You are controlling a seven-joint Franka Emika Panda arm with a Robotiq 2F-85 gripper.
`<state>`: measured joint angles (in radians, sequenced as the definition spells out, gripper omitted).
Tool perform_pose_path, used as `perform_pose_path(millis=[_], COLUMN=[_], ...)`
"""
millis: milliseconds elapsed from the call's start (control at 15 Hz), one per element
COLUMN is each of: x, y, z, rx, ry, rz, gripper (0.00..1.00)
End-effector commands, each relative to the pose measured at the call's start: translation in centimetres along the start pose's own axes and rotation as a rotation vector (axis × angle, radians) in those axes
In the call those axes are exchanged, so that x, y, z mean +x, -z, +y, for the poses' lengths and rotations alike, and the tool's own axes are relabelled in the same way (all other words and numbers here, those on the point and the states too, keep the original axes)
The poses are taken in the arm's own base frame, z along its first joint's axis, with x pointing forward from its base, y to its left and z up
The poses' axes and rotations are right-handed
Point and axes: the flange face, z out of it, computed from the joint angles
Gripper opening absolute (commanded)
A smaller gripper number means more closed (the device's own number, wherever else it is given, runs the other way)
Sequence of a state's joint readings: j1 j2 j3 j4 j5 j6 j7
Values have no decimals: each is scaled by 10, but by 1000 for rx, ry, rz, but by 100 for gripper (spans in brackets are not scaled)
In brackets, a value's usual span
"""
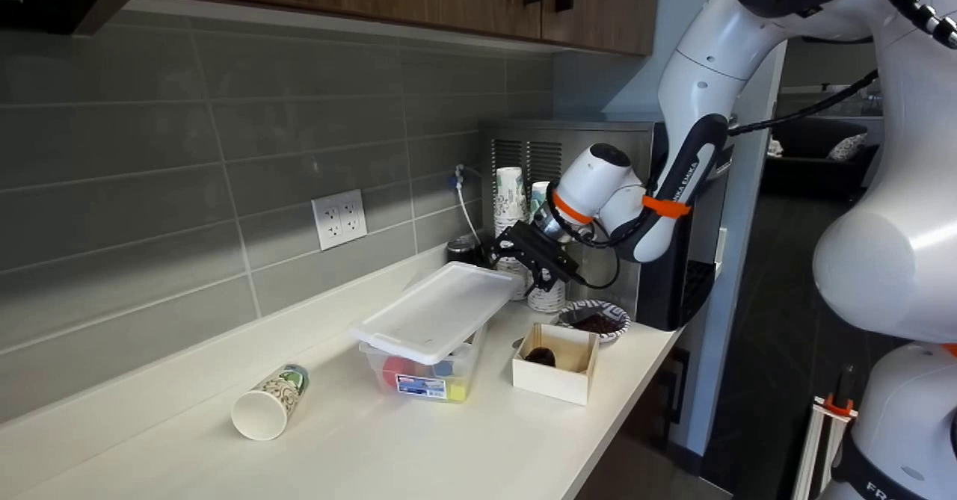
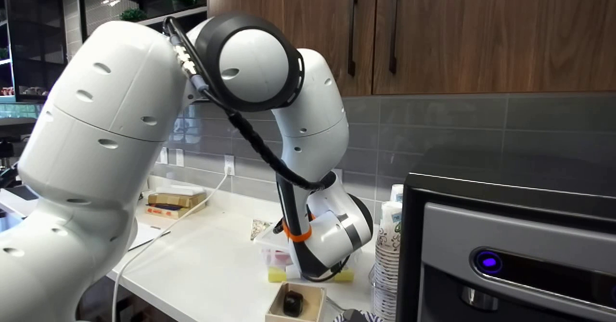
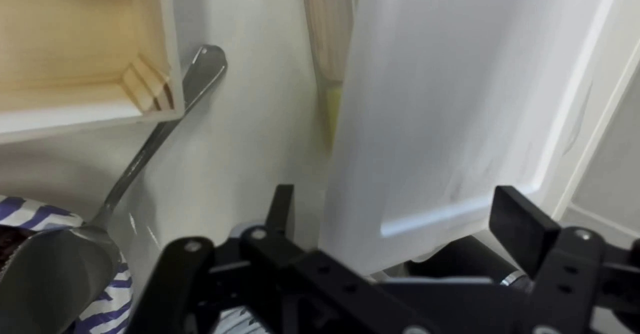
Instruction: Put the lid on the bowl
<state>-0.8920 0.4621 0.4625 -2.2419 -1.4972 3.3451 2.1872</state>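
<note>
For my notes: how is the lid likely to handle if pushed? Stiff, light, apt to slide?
The lid looks fairly stiff: it spans flat, with no visible sag. It is probably light for its size, since its edge looks thin. A push might slide it, because it does not seem snapped onto the clear tub, whose side shows past its long edge.

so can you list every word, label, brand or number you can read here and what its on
"ANKA EMIKA": on the robot's forearm; its start is unreadable.
"FR": on the dark band of the robot's base; cut off by the picture edge.
Too small or blurred to read: the label on the clear tub, and the red-marked box.
The lit symbol on the machine: no readable word.
</note>
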Motion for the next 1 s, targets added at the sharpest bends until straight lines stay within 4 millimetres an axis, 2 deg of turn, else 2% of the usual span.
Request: perform_pose_path(millis=[0,67,467,933], x=[6,11,19,13], y=[1,-8,-6,-13], z=[-10,-9,-19,-45], rx=[-2,-10,6,45], ry=[2,-10,3,35], rz=[42,34,53,45], gripper=[100,100,100,100])
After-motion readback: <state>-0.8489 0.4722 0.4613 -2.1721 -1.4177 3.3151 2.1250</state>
